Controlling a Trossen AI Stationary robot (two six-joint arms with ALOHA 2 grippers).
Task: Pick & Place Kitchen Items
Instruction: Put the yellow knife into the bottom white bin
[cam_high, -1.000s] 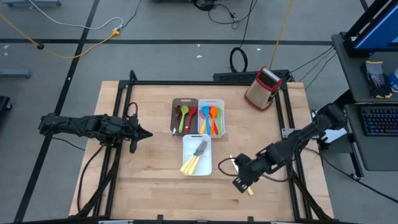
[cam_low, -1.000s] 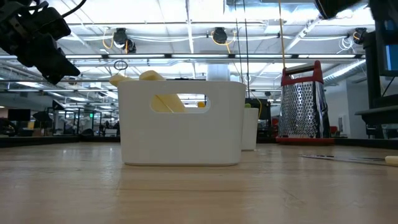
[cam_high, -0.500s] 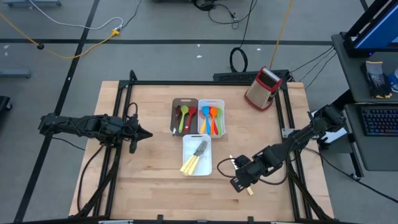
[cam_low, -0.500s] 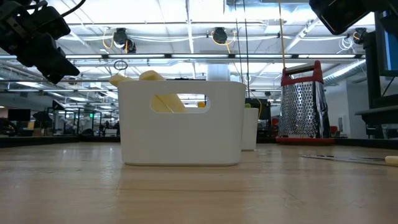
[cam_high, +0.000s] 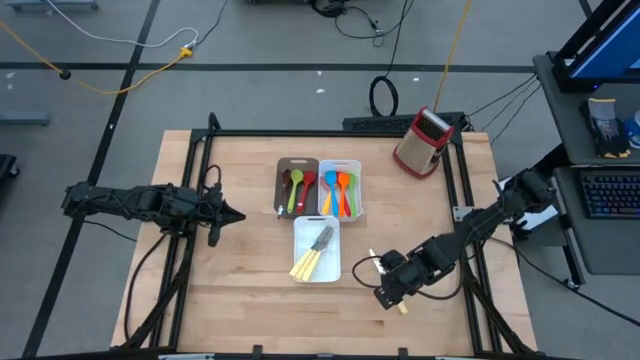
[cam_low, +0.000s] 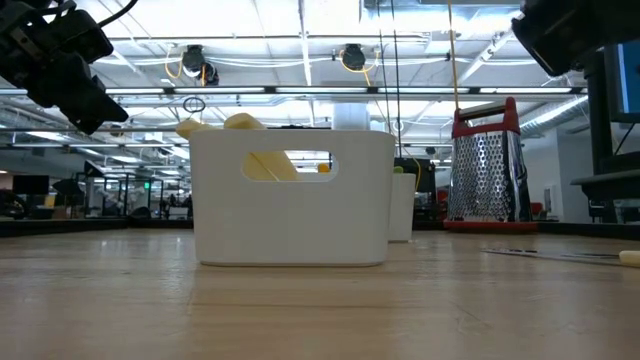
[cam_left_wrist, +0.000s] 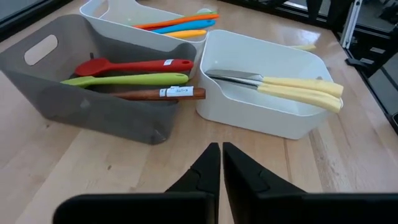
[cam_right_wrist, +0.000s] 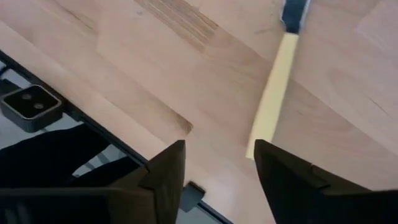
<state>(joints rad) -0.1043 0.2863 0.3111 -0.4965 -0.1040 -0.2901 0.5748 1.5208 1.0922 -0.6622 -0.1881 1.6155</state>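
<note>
Over the last second the right gripper has spread its fingers and shifted slightly over the near right part of the table; the left arm and everything in the trays lie as before.

At the left of the wooden table, the left gripper hangs with its two fingers pressed together on nothing, pointing toward the trays. From its wrist camera, the dark-brown tray holds a red spoon, a green spoon and a brown-handled utensil lying side by side. Beside that tray stands a white tray with orange and blue spoons. Nearer the front edge, a second white tray holds metal knives with cream handles, their handles resting on the tray's rim.

Further right, the right gripper sits low near the table's front edge, jaws parted and empty. A loose cream-handled knife lies flat on the wood just ahead of its fingers, its handle end close to the table's edge, touched by neither finger. In the low view the same knife shows as a thin strip at the far right of the tabletop.

At the back right corner stands the red-and-metal box grater, upright and well apart from the trays.
</note>
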